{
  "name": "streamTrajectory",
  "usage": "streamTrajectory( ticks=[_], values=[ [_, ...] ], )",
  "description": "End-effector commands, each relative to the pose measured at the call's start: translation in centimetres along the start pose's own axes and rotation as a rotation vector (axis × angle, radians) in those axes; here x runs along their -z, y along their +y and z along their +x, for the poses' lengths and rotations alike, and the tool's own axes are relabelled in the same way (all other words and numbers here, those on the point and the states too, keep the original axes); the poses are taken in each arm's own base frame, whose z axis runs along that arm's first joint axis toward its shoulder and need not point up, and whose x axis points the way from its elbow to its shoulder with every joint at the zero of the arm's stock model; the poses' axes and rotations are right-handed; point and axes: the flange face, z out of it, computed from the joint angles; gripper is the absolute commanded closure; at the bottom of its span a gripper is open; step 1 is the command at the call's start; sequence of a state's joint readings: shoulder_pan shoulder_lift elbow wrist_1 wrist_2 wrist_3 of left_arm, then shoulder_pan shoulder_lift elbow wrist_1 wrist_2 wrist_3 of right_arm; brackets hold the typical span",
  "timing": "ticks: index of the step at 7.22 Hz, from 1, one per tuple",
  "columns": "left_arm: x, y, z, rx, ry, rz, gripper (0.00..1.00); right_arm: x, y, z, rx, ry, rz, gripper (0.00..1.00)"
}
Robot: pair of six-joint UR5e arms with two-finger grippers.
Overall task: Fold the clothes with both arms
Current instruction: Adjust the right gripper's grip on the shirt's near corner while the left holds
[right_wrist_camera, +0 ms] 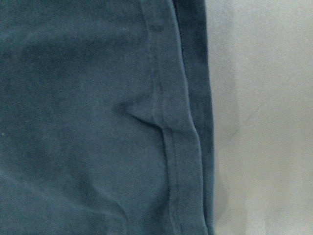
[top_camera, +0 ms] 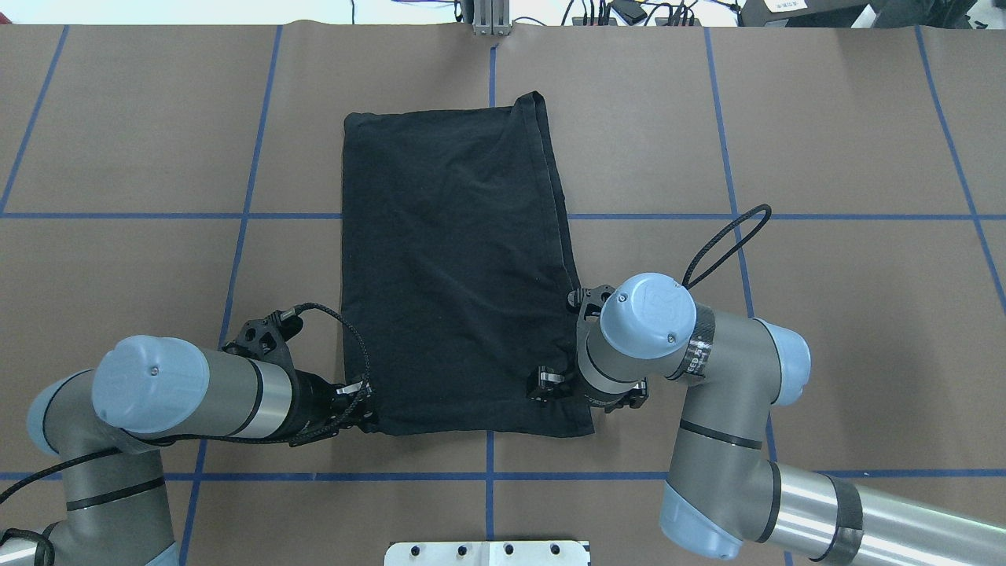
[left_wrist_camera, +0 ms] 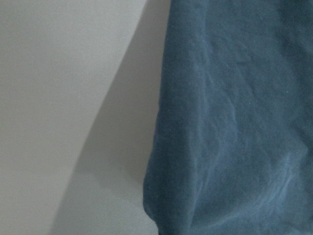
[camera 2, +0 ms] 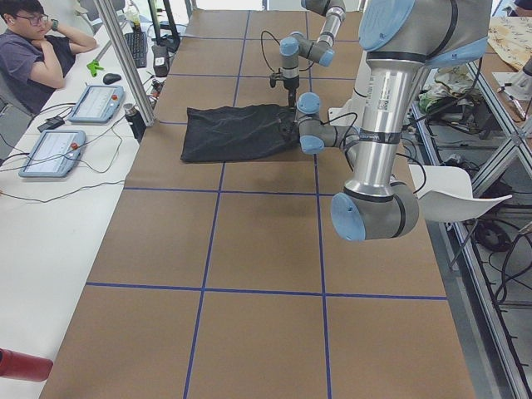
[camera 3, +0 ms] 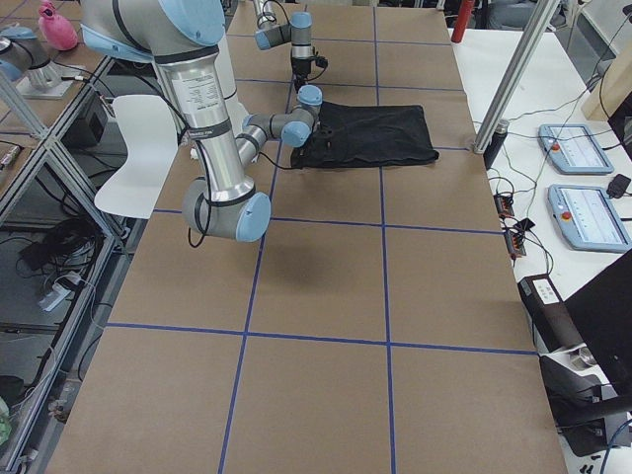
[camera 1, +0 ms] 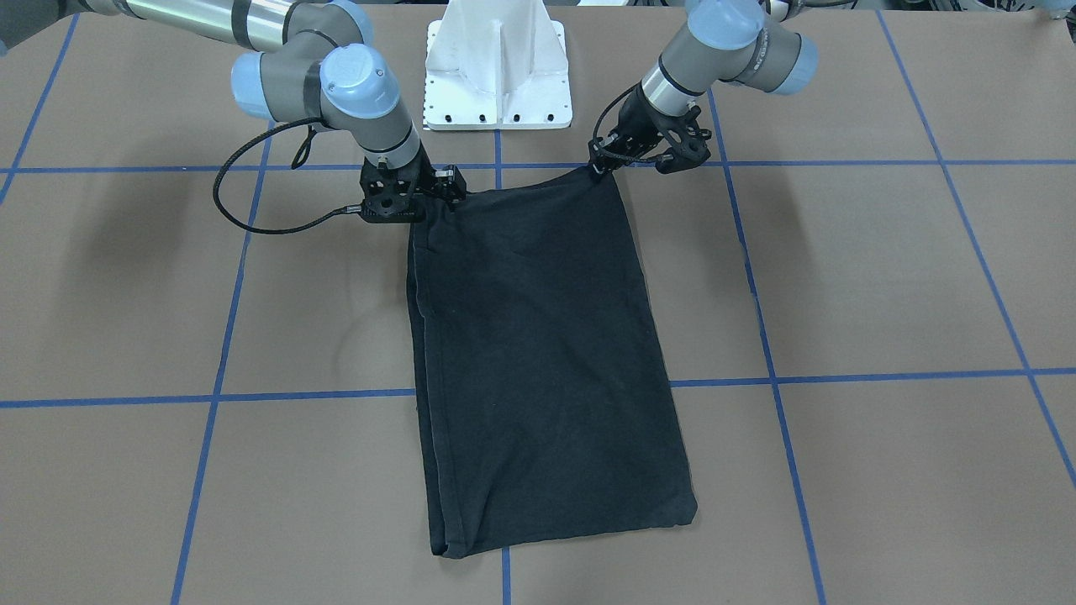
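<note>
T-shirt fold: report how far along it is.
Done: the T-shirt lies flat on the table, already folded lengthwise into a narrow rectangle, sleeves out of sight. In hand: the left gripper and right gripper sit at its two robot-side corners; the left holds its corner, the right's grip is unclear. Left: presumably a crosswise fold toward the far edge.

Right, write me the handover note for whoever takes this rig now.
Left gripper: at the black T-shirt's robot-side corner on its own side; gripping it.
Right gripper: at the other robot-side corner; grip unclear.
Done: the shirt lies flat on the brown table, folded lengthwise into a long rectangle, no sleeves showing.
Left: the crosswise fold, probably carrying the robot-side edge over to the far edge.
</note>
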State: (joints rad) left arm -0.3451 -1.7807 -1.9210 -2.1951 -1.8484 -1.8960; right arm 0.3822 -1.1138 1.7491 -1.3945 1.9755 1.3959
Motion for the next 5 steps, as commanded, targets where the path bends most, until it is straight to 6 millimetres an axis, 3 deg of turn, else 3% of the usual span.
streamTrajectory(
  ticks=[1, 3, 5],
  values=[
    [-0.02, -0.04, -0.08, 0.000, -0.002, 0.001, 1.00, -0.33, 0.19, -0.06, 0.001, 0.005, -0.005, 0.01],
    [-0.03, -0.07, -0.16, 0.001, -0.003, 0.001, 1.00, -0.40, 0.25, -0.15, -0.010, 0.005, -0.006, 0.28],
    [-0.04, -0.10, -0.24, 0.001, -0.004, 0.002, 1.00, -0.50, 0.42, -0.20, -0.008, 0.006, -0.008, 0.30]
  ],
)
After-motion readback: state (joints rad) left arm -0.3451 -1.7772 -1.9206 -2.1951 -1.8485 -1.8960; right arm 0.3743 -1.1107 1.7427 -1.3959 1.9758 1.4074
